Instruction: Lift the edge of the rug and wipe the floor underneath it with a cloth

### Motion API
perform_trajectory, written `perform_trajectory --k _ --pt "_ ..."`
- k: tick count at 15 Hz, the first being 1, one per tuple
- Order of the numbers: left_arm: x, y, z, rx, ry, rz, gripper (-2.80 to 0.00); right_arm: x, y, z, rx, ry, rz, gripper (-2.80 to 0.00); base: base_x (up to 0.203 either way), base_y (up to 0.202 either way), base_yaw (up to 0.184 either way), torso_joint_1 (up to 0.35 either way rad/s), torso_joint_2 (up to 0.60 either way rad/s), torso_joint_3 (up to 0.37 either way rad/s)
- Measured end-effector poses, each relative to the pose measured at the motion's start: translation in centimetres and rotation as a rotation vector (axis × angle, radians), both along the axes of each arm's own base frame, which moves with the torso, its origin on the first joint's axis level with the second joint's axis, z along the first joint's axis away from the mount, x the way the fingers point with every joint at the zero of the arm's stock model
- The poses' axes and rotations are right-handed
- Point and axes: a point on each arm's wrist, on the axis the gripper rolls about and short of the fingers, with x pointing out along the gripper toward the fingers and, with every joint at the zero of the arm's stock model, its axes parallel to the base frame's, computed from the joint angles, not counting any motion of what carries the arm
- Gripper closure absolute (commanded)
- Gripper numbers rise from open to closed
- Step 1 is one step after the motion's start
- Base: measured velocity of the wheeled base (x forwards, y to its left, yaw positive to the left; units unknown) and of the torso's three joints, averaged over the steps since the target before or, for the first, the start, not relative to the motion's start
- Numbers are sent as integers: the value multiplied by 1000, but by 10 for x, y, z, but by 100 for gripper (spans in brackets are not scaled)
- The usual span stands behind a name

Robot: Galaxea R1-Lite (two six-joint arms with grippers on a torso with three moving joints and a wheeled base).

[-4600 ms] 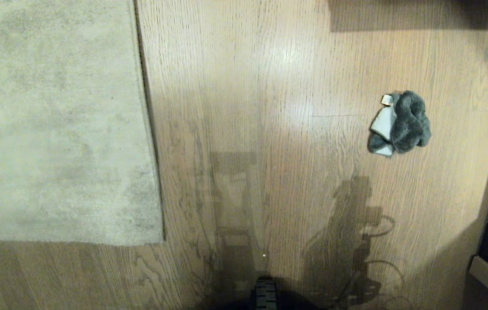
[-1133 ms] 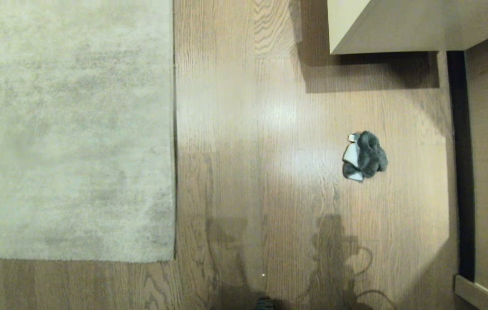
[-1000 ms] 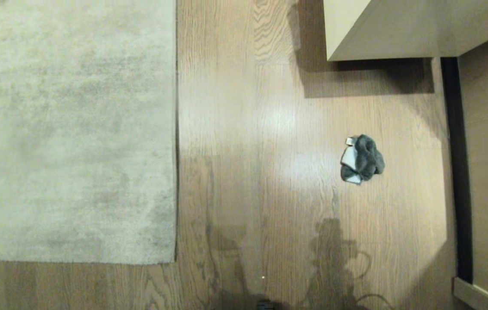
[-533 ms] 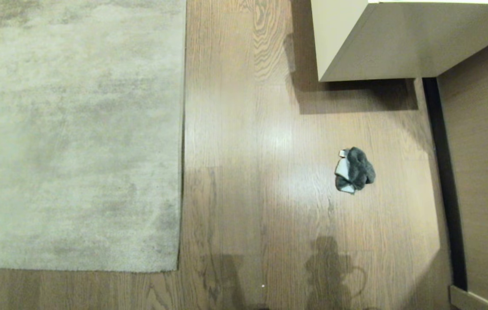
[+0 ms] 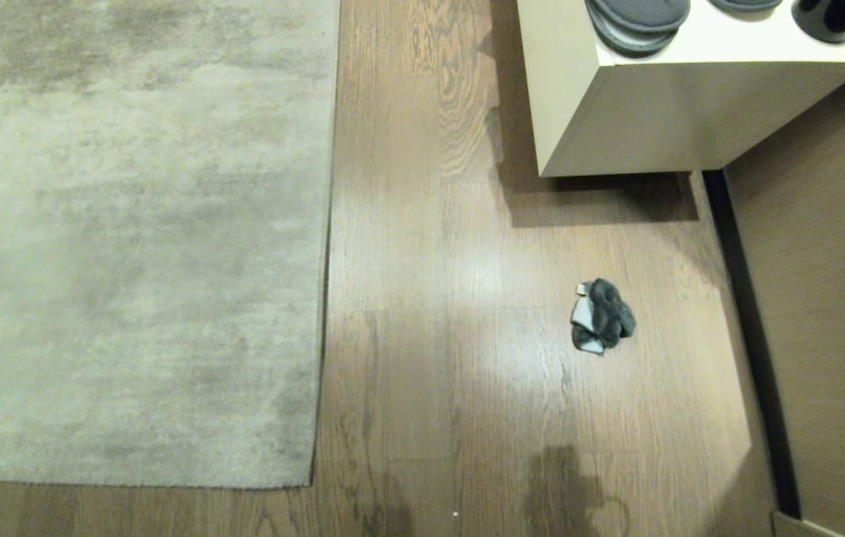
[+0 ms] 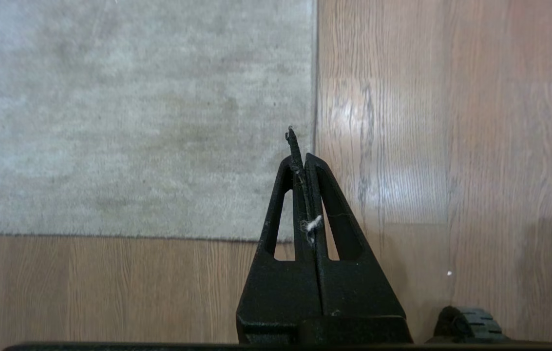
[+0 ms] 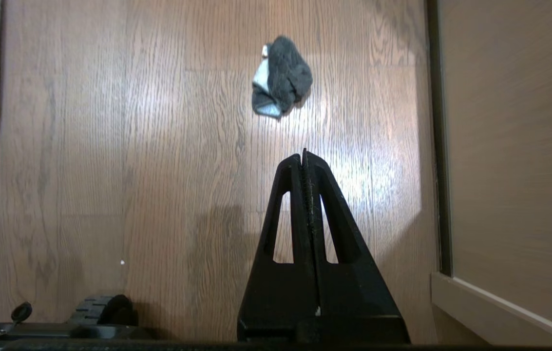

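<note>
Head view: small fluffy dark grey-teal cloth (image 5: 601,316) lower right on brown wood-plank floor (image 5: 452,298), pale grey-beige rug edge (image 5: 327,261) left; left gripper (image 6: 301,146), right gripper (image 7: 303,157) both pressed together, empty; best spread right gripper before descending onto cloth

Rug (image 5: 131,239) runs off my head view's left and top edges. Dark round items (image 5: 638,19) on the pale cabinet (image 5: 661,119) are cropped (can't identify them). Neither arm appears there.
</note>
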Motion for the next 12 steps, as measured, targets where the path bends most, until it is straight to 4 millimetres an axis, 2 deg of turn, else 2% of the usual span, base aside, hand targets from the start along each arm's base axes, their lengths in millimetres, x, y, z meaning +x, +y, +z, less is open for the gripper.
perform_trajectory --k 12 --pt "0 0 0 0 0 -1 0 0 0 0 0 0 1 0 0 0 0 2 1 203"
